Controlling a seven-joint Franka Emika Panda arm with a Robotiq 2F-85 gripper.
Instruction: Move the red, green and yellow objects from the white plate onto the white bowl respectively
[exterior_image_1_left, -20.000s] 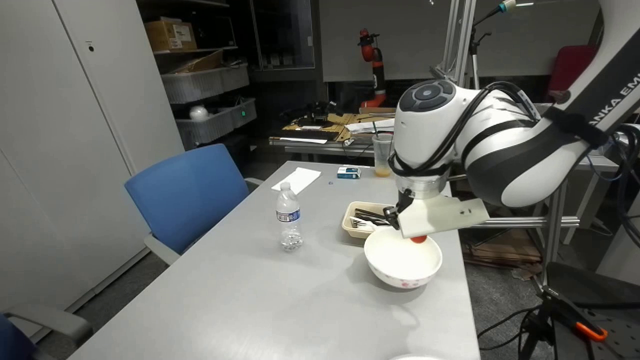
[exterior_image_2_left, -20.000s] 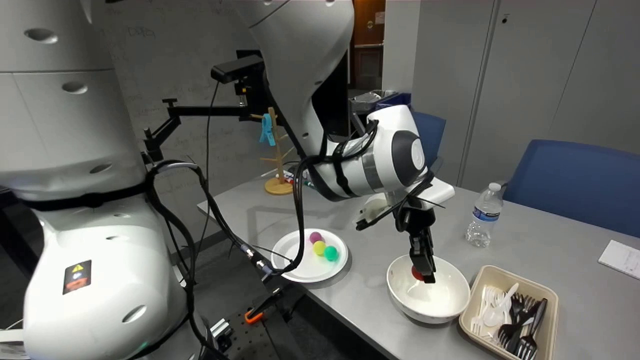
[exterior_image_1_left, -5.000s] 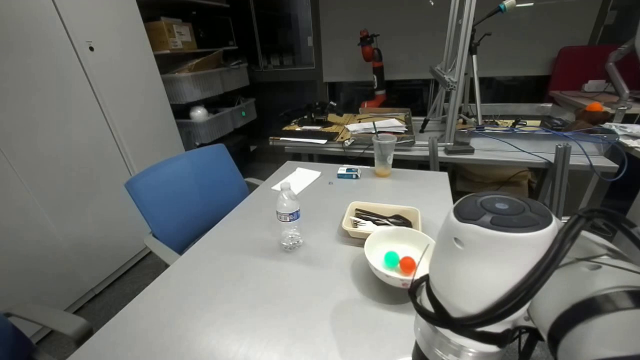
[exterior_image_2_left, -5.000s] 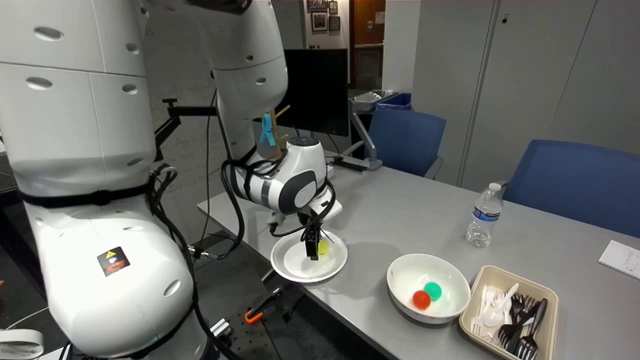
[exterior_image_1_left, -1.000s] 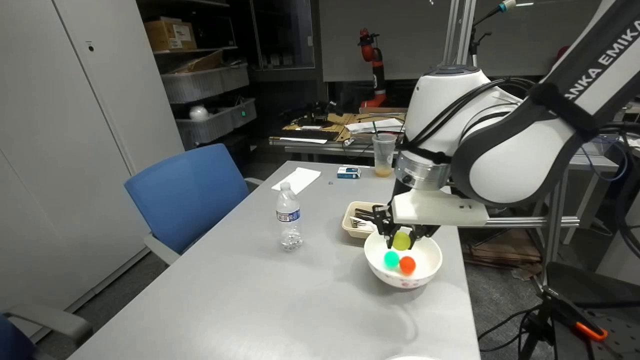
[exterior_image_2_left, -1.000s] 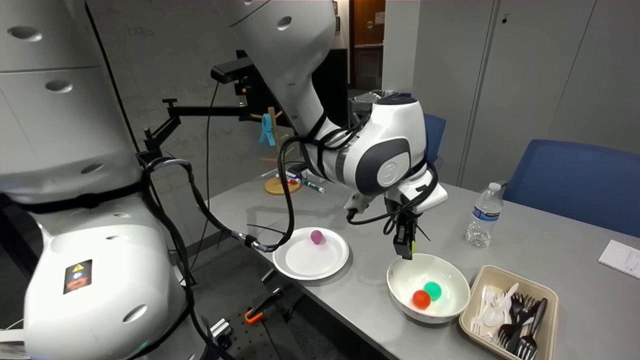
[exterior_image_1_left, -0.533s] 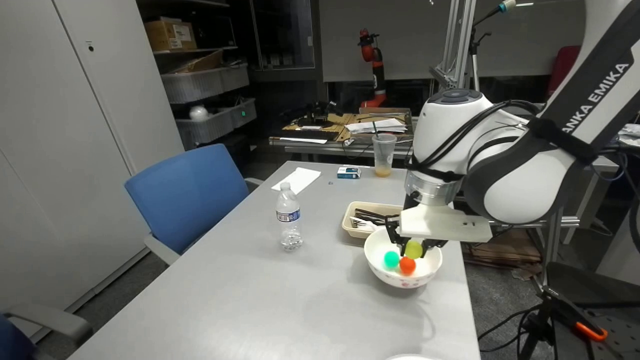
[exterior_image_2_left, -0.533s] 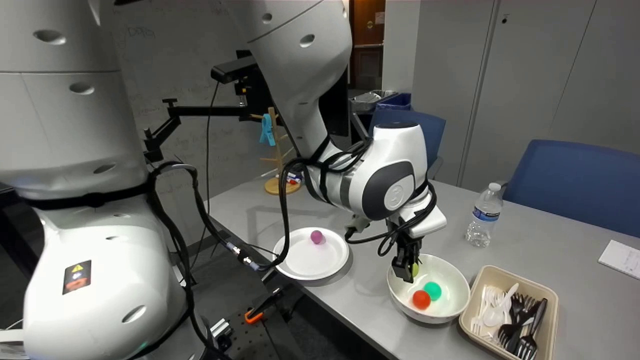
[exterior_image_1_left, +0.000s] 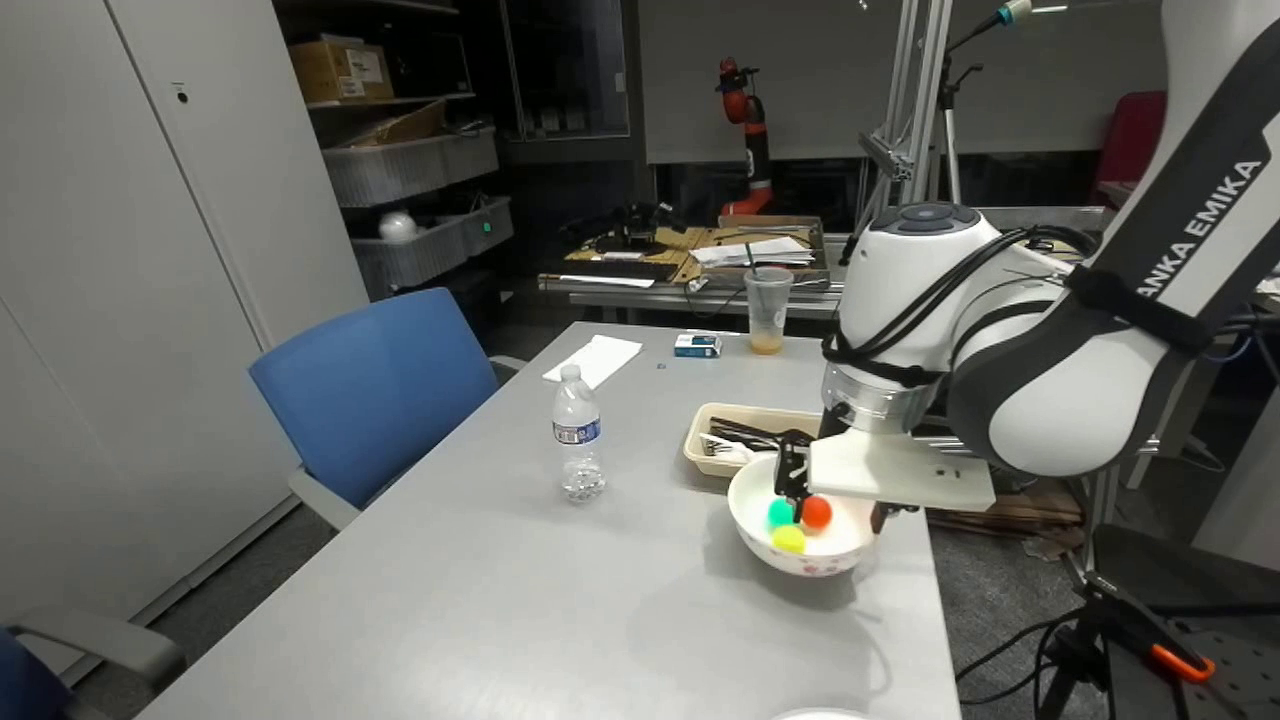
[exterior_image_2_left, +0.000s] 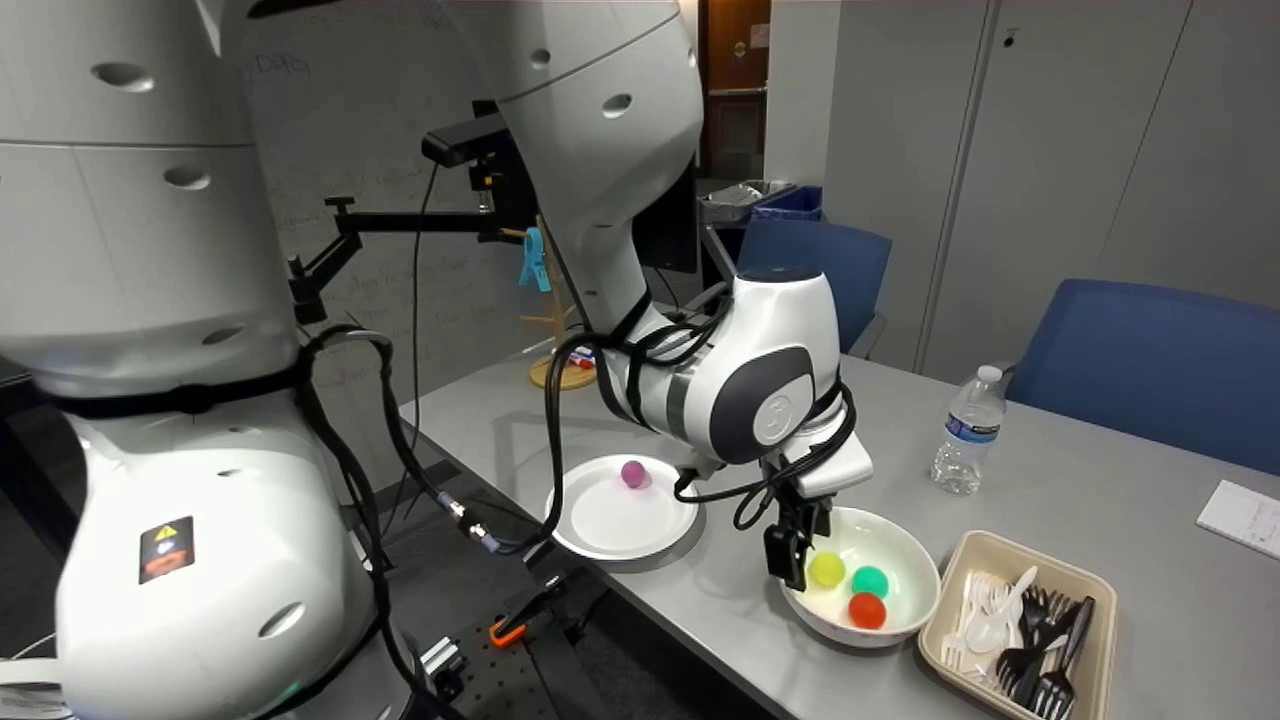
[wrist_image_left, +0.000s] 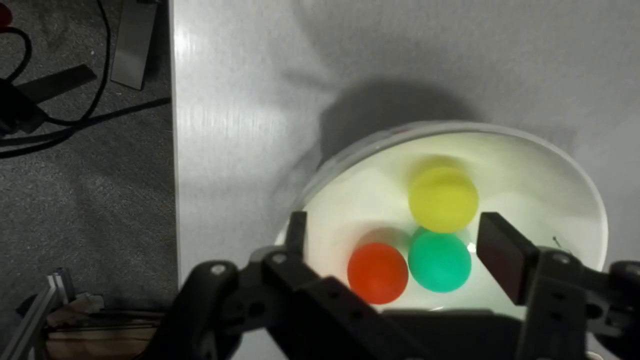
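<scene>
Inside the white bowl lie the red ball, the green ball and the yellow ball. Yellow and green look close together in the wrist view, with red beside the green. My gripper stands open at the bowl, jaws wide apart and nothing held between them. In an exterior view its fingers are at the bowl's near-plate side, close to the yellow ball. The white plate stands apart from the bowl; only a sliver of its rim shows in an exterior view.
A purple ball rests on the plate. Right beside the bowl is a beige tray of plastic cutlery. A water bottle, a cup and a small box also stand on the table, whose edge runs close to the bowl.
Within the last half second my jaws have spread and the yellow ball has dropped into the bowl; red and green shifted slightly. Five seconds ago yellow was on the plate.
</scene>
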